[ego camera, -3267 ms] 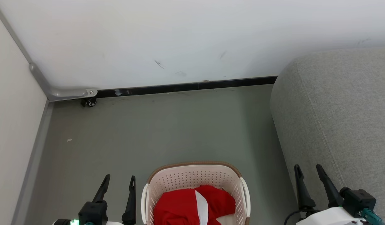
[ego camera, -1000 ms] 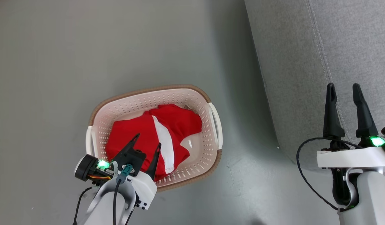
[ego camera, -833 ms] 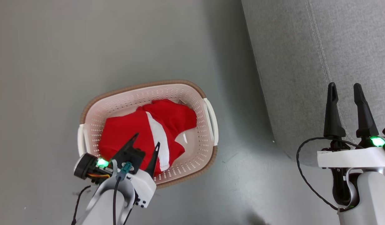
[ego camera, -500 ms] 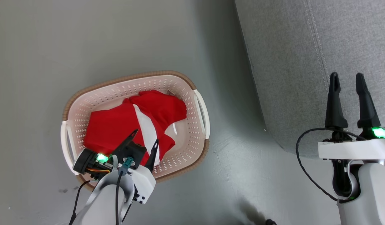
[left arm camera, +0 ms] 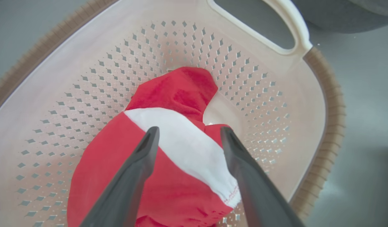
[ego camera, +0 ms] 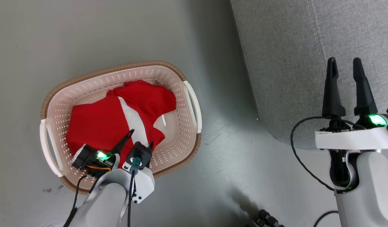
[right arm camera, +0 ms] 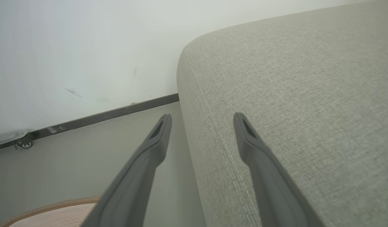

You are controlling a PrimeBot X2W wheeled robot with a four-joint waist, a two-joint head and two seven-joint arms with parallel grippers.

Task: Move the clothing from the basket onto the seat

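Observation:
The basket (ego camera: 118, 66), cream-white with a brown rim, stands on the floor left of the seat (ego camera: 285, 56). Inside it lies the clothing (ego camera: 96, 123), bright red fabric with a broad white band. My left gripper (ego camera: 141, 137) hangs open inside the basket's near side, just above the fabric. In the left wrist view its fingers (left arm camera: 189, 130) straddle the white band of the clothing (left arm camera: 181, 94) with nothing gripped, and the basket wall (left arm camera: 86, 78) curves around. My right gripper (ego camera: 344, 61) stands open and empty over the seat's edge, with its fingers (right arm camera: 202, 116) above the stitched seam of the seat (right arm camera: 291, 78).
Grey floor surrounds the basket. In the right wrist view a white wall with a dark baseboard (right arm camera: 118, 112) runs behind the seat, with a small caster (right arm camera: 25, 144) at its left end. A dark cable (ego camera: 266, 217) lies on the floor at the bottom edge.
The head camera has shifted, so the basket sits further left and higher in the picture. My left gripper has dipped lower over the clothing. Both grippers stay open.

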